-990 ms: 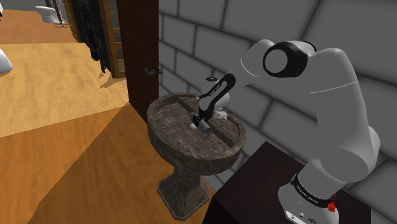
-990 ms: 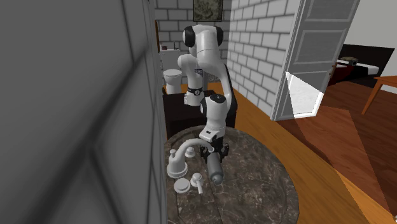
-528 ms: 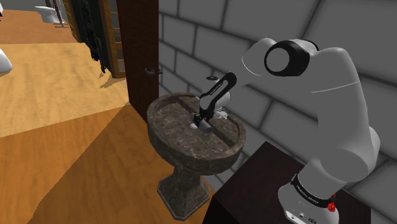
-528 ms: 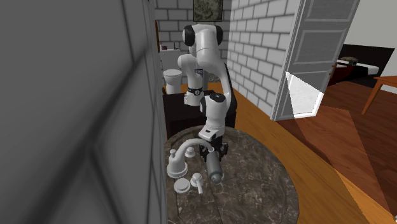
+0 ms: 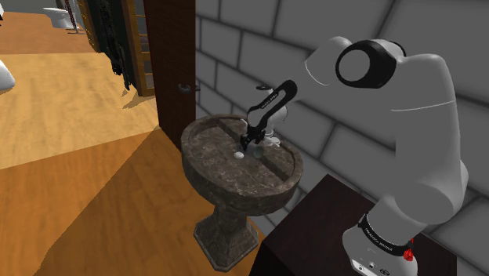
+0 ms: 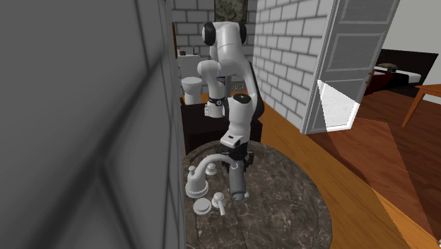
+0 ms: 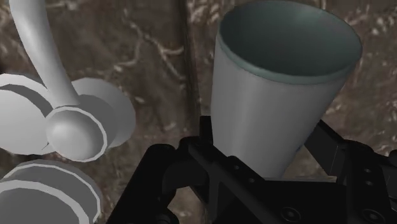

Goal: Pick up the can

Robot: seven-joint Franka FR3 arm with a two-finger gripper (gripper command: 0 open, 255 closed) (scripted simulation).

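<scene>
Round dark stone pedestal sink (image 5: 205, 174), pale veining. White faucet (image 6: 200, 170) sits on sink's rim, wall side, w/ curved spout over the sink. White knob (image 6: 203, 207) and small white handle (image 6: 220, 204) on rim just beside faucet. Grey brick wall (image 5: 258, 47) right behind sink. Dark door (image 5: 176, 63) near sink, at wall's end. Wood floor (image 5: 70, 157) around sink's foot. Toilet (image 6: 191, 86) well beyond sink. White panelled door (image 6: 343, 64) across floor from sink.

Shoulder view looks down from behind the stand (image 5: 313, 227) toward the sink (image 5: 223, 184), well off. Second exterior view faces it across the sink, close; both share sink and arm (image 5: 415, 133). Wrist view sits just above the sink by the tap (image 7: 38, 51)
</scene>
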